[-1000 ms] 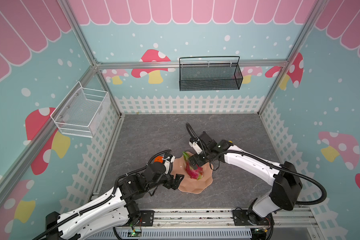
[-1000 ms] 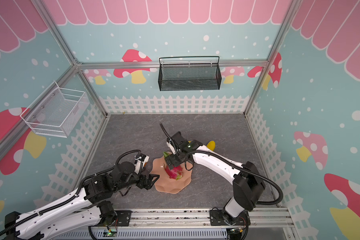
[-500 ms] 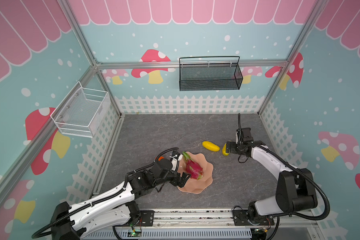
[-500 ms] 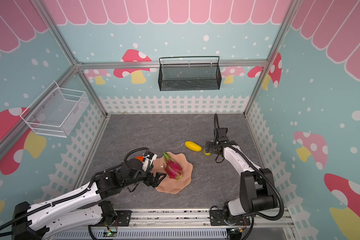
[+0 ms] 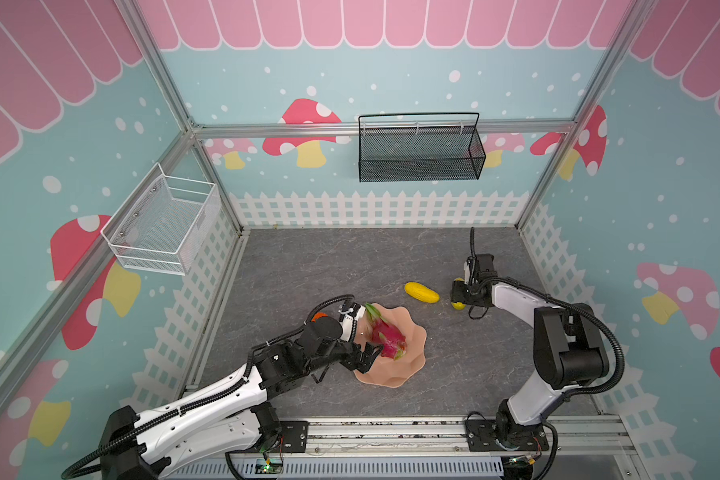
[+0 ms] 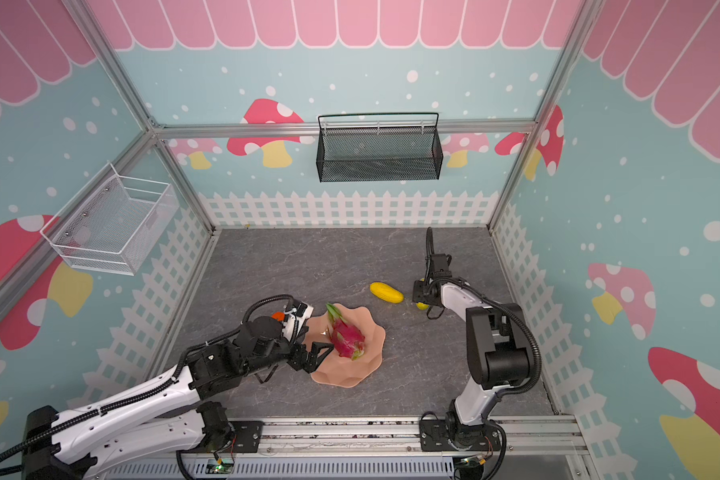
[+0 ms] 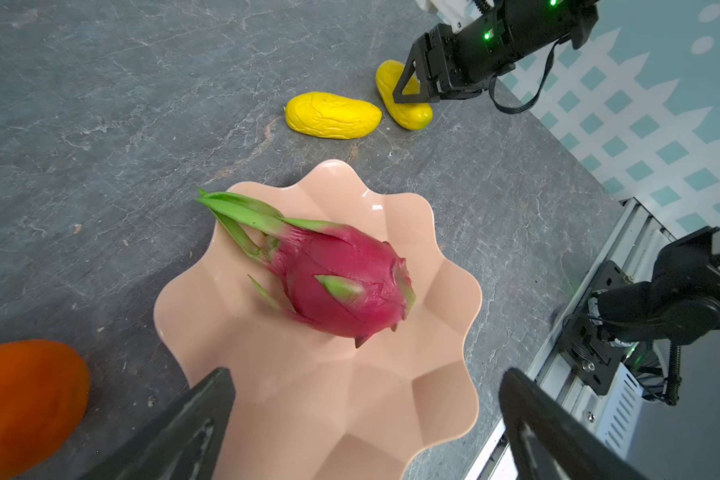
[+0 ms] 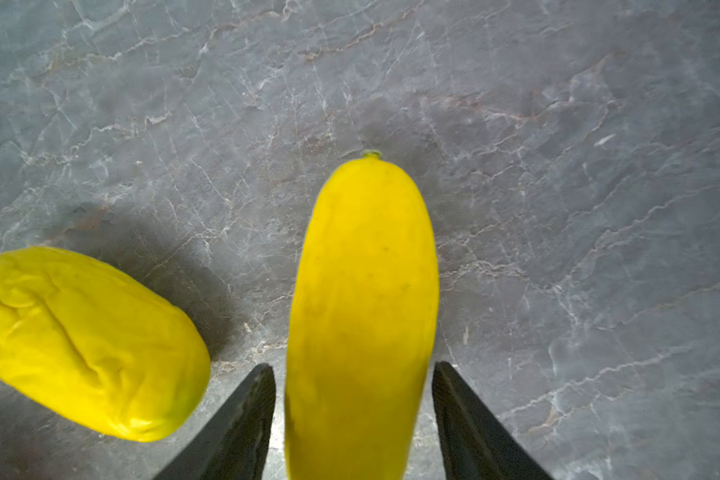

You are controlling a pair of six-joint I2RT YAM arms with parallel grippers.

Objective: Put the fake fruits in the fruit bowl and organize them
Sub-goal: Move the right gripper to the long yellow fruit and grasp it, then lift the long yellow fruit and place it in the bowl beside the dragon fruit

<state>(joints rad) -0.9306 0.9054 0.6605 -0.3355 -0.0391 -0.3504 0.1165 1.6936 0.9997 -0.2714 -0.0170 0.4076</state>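
Observation:
The magenta dragon fruit (image 5: pixel 389 340) (image 6: pixel 346 338) (image 7: pixel 341 282) lies in the peach fruit bowl (image 5: pixel 395 374) (image 6: pixel 350 374) (image 7: pixel 350 407). My left gripper (image 5: pixel 371 356) (image 6: pixel 321 353) (image 7: pixel 368 374) hangs open over the bowl's near rim, holding nothing. An orange fruit (image 5: pixel 316 316) (image 7: pixel 26 399) sits on the floor beside that arm. A wrinkled yellow fruit (image 5: pixel 421 292) (image 8: pixel 84 345) lies right of the bowl. My right gripper (image 5: pixel 457 297) (image 6: pixel 420 297) (image 8: pixel 352 365) is closing around a smooth yellow fruit (image 5: pixel 458 306) (image 7: pixel 408 112) (image 8: pixel 362 291) that rests on the floor.
A black mesh basket (image 5: pixel 420 153) hangs on the back wall and a white wire basket (image 5: pixel 163 226) on the left wall. White picket fencing lines the grey marbled floor (image 5: pixel 329 266). The arms' mounting rail (image 5: pixel 391 432) runs along the front edge.
My right arm left the dragon fruit in the bowl, swung right to the yellow fruits, and its jaws narrowed onto the smooth one. The left gripper stayed open by the bowl.

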